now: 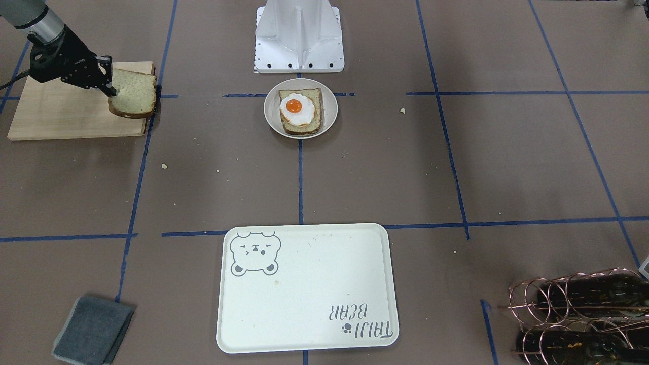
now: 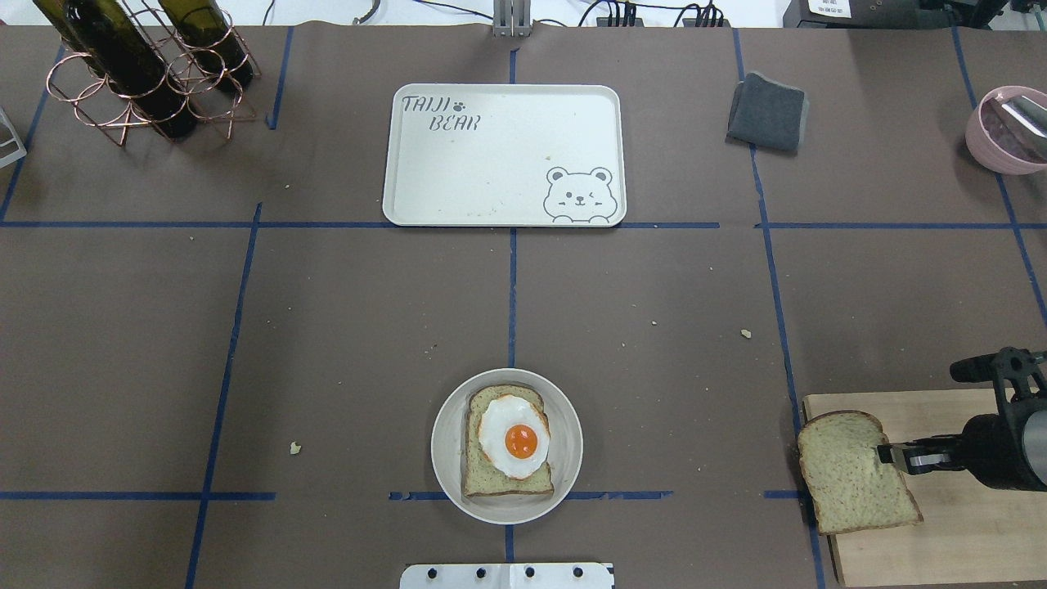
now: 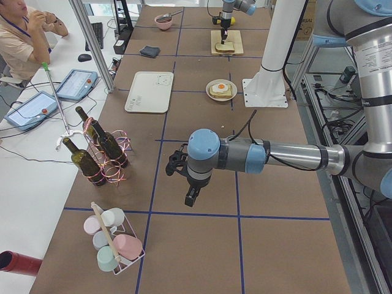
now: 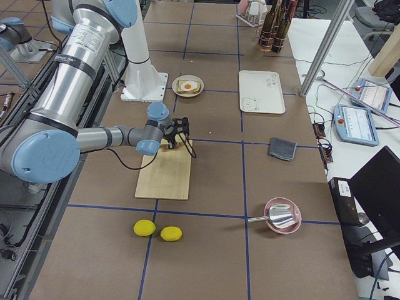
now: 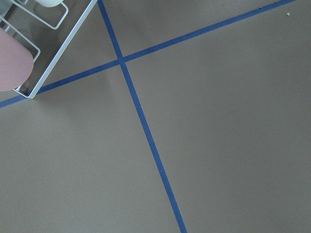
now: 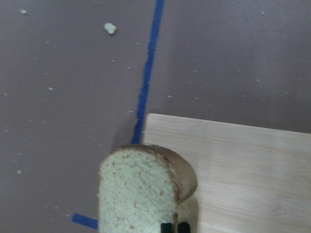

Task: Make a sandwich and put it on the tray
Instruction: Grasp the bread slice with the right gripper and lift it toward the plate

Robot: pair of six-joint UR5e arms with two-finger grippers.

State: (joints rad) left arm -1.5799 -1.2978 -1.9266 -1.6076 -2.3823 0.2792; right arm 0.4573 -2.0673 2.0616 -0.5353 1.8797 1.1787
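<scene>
overhead looks down from behind robot base (image 2: 507, 576), front view faces it, both share tray (image 2: 491, 164), side views from table (image 3: 202, 245) ends, wrist cams close

The right arm (image 2: 1010, 446) reaches down from above on the right side of the desk (image 2: 327, 327). The right gripper (image 2: 885, 452) has its fingers (image 1: 109, 90) pinched together on one edge of a bread slice (image 2: 851, 470). The left arm (image 3: 288, 156) stretches level above the desk, and the left gripper (image 3: 191, 199) points straight down. Its fingers are parted wide.
</scene>
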